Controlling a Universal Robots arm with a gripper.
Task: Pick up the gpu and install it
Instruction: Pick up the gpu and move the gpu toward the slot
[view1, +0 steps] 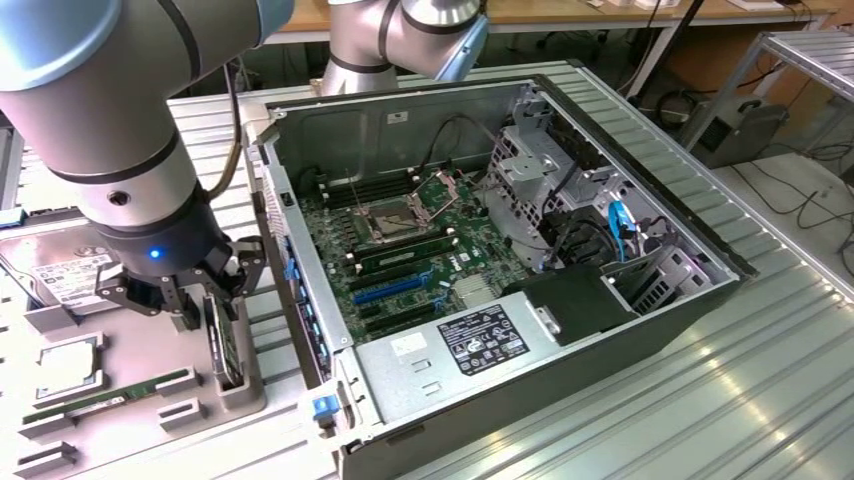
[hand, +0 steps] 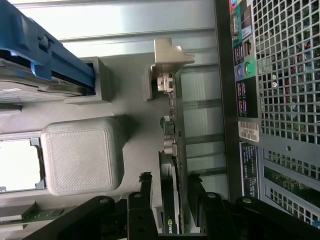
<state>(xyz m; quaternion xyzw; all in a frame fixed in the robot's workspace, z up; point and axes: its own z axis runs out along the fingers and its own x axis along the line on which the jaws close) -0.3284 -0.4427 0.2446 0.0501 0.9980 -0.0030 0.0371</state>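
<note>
While hand straddles gpu edge, gaps both sides

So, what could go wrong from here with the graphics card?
1. The open gripper stands around the thin graphics card, which stands on edge in the grey holder. Closing off centre could tilt the card or give a weak grip.
2. The wall of the computer case is close beside the holder, so the card might hit it when lifted.
</note>
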